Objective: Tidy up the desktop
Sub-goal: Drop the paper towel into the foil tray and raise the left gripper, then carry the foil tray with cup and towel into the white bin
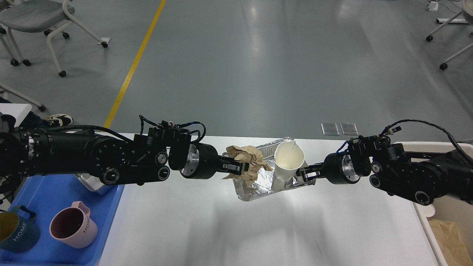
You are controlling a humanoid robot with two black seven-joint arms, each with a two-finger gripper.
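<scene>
Your right gripper (pixel 303 174) has its jaws pinched on the near right rim of the crinkled silver foil tray (pixel 258 181), and you hold that tray tipped up above the white worktop (pixel 221 229), its open side facing your left arm like a catching pan. A tall white paper cup (pixel 287 160) stands inside the tray at its right end, leaning a little, so the tilt looks chosen to keep it from rolling out. Your left gripper (pixel 242 167) comes in from the tray's left, jaws clamped on a crumpled wad of brown paper (pixel 247 157) that sits over the tray's left half, touching or nearly touching the foil. My read: you're gathering the rubbish into one carrier so it leaves in a single trip.

The worktop, smooth with rounded corners, spreads below the tray and well to either side. Far left of the tray lies a blue plastic tray (pixel 48 192) holding a pink mug (pixel 72 229), a dark teal mug (pixel 16 231) and a small steel dish (pixel 90 181), mostly hidden by your arm. Far right is a beige plastic bin (pixel 430 210) with brown paper inside. Beyond the tray runs grey glossy floor (pixel 277 66), a yellow line (pixel 135 62) and wheeled chairs (pixel 40 16).
</scene>
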